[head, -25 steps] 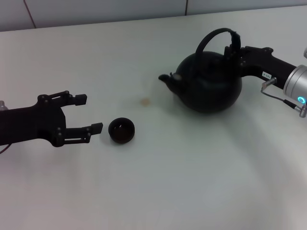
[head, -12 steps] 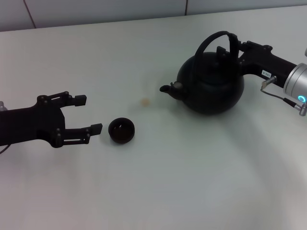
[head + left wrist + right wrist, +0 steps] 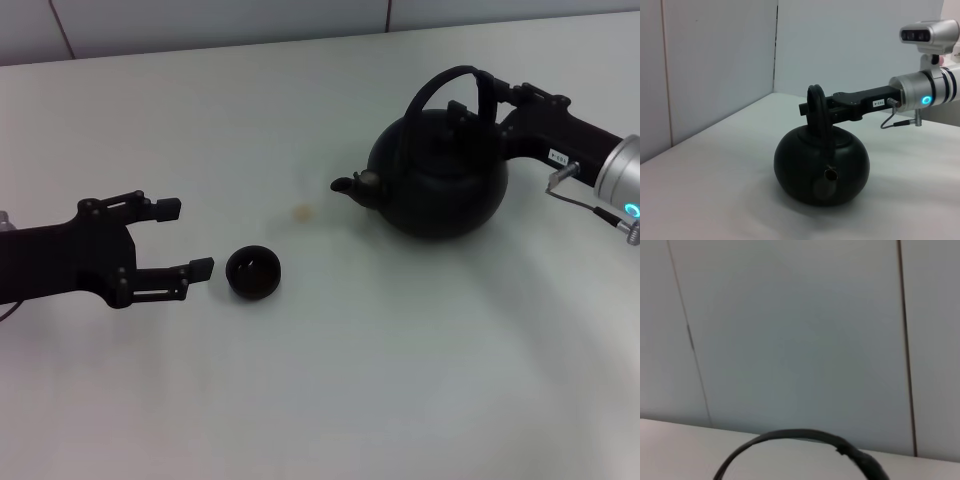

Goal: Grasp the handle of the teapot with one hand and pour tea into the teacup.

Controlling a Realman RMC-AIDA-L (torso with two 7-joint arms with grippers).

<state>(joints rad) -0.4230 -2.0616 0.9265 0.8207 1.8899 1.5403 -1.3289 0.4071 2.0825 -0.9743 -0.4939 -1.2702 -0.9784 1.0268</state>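
Late in the task now: right gripper (image 3: 487, 98) opening at the handle (image 3: 440, 82) at its thicker side, teapot (image 3: 438, 170) upright at the table's (image 3: 350, 380) far right, spout aimed toward the cup (image 3: 253, 272), well apart from it. No tea visible in the cup; carrying over and pouring already done, only letting go and withdrawing left. Left gripper (image 3: 185, 238) just beside the cup, jaws wide, holding nothing. Against a second ago: pot shifted a little and levelled, spout slightly lower; left arm unmoved.

Bare white table (image 3: 330, 400) beneath grey panelled wall (image 3: 200, 20)

Small brownish stain (image 3: 300, 211) sits mid-table, nearer the far edge.
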